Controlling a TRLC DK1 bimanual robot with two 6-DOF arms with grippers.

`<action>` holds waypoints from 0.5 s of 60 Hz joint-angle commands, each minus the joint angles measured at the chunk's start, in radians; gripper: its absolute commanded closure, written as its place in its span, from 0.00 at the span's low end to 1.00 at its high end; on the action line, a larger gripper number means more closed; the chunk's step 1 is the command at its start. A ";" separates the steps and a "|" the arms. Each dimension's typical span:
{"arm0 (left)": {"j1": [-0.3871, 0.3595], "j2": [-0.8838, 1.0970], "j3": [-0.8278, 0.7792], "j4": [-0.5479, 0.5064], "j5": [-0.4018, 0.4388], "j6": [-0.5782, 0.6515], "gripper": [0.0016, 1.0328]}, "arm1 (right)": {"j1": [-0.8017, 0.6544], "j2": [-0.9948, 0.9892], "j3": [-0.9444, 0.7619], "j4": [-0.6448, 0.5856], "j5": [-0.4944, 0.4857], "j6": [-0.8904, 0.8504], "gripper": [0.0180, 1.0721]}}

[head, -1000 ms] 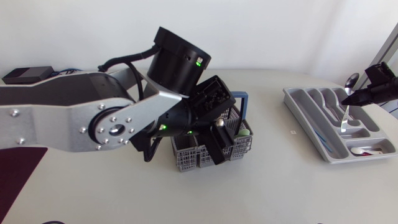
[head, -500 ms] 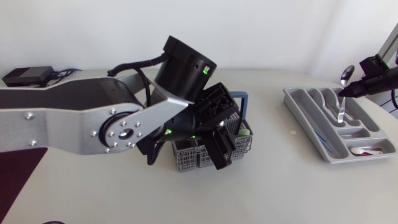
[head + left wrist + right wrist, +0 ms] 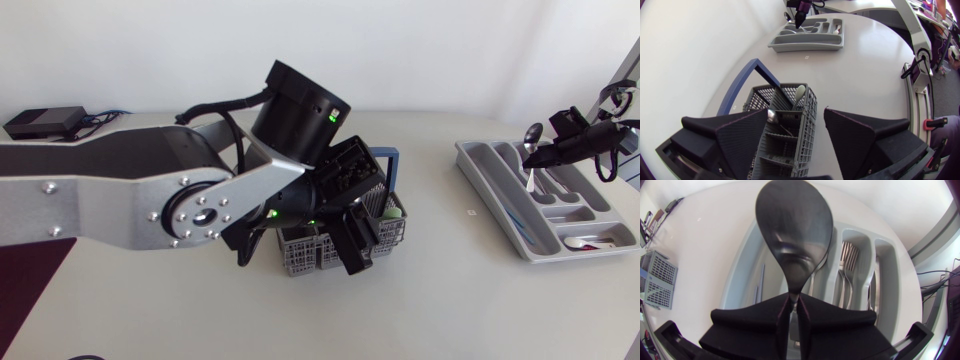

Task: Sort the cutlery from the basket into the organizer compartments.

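Over the organizer, the spoon [image 3: 794, 235]: you have it clamped by the handle, its bowl standing up ahead of the fingers, above the organizer's far end at the right of the table.
Right gripper [image 3: 793, 311]: fingers narrow, pressed on the spoon handle from both sides.
Organizer [image 3: 486, 190]: grey, at the right of the table; forks [image 3: 850, 260] lie in one long compartment, and more cutlery lies in others.
Basket [image 3: 785, 140]: grey mesh, at the middle of the table and well apart from the organizer. It has a blue handle [image 3: 747, 75]; a pale utensil [image 3: 799, 93] stands in a far cell.
Left gripper [image 3: 796, 117]: it hangs over the basket with its fingers spread wide and nothing between them but the basket below.
Left arm [image 3: 120, 190]: it comes in from the left and covers much of the basket from above.
Table [image 3: 450, 300]: white. A small black box [image 3: 45, 121] sits at its far left.
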 commanded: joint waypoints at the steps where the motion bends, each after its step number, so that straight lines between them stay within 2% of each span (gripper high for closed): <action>1: -0.006 0.009 0.020 -0.008 -0.001 0.023 0.25 | 0.007 0.054 0.049 0.004 0.010 0.020 0.95; 19: -0.006 0.002 0.012 -0.007 0.001 0.026 0.25 | 0.007 0.188 0.165 0.004 0.051 0.046 0.94; 30: -0.001 -0.008 0.001 -0.005 0.002 0.036 0.25 | 0.017 0.203 0.173 0.001 0.063 0.054 0.94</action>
